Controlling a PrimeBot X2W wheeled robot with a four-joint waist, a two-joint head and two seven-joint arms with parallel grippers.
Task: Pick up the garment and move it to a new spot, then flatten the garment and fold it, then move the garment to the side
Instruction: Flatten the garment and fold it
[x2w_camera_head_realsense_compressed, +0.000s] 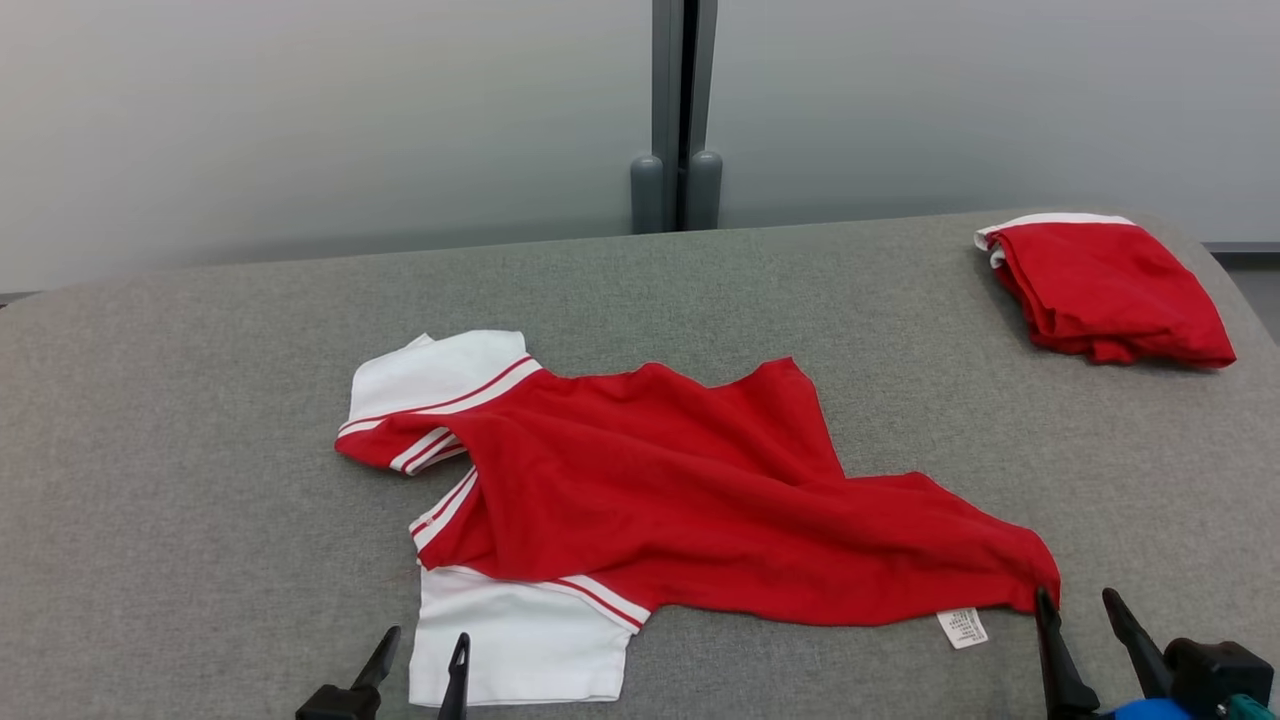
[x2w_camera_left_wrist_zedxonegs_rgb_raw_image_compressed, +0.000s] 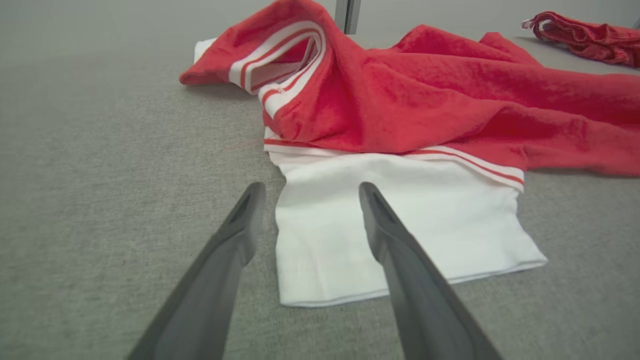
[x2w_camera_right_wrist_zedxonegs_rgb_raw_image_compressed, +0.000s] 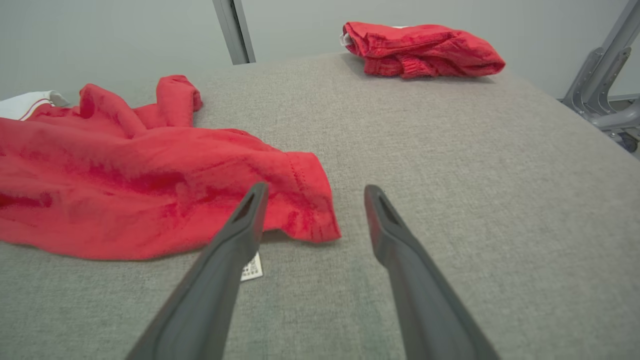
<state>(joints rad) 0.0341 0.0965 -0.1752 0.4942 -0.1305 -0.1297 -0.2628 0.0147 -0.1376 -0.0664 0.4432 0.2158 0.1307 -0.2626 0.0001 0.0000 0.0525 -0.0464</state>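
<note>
A red garment (x2w_camera_head_realsense_compressed: 690, 490) with white sleeves and striped trim lies crumpled across the middle of the grey table (x2w_camera_head_realsense_compressed: 200, 500). Its near white sleeve (x2w_camera_left_wrist_zedxonegs_rgb_raw_image_compressed: 400, 225) lies flat toward me. My left gripper (x2w_camera_head_realsense_compressed: 425, 642) stands open at that sleeve's near left edge, one finger over the white cloth and one over bare table, holding nothing. My right gripper (x2w_camera_head_realsense_compressed: 1075, 602) is open and empty just off the garment's red hem corner (x2w_camera_right_wrist_zedxonegs_rgb_raw_image_compressed: 305, 200), beside a small white care label (x2w_camera_head_realsense_compressed: 963, 627).
A second red garment (x2w_camera_head_realsense_compressed: 1105, 285), folded, lies at the table's far right corner. A grey post (x2w_camera_head_realsense_compressed: 680, 120) rises behind the table against a pale wall. A grey metal stand (x2w_camera_right_wrist_zedxonegs_rgb_raw_image_compressed: 605, 85) is past the table's right edge.
</note>
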